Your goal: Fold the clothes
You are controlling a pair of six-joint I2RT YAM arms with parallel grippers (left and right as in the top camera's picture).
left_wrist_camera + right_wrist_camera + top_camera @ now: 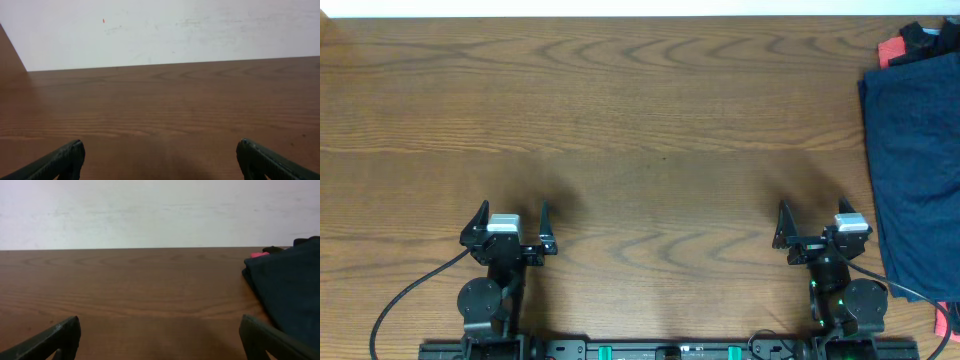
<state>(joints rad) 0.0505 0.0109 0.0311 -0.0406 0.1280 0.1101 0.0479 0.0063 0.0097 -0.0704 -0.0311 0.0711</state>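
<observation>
Left gripper (514,209) and right gripper (812,205) sit at the table's (650,120) near edge, jaws apart and empty; the navy clothes (915,170) lie along its right edge, where a pinch could likely catch several layers and drag the whole pile.

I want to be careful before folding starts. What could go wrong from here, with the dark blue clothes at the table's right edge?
1. The clothes lie far right, partly outside the overhead view; the left fingers probably cannot reach them.
2. The pile seems layered, so the open right fingers may pinch several layers together.
3. A red item sits at the pile's far end and might be dragged along.
</observation>
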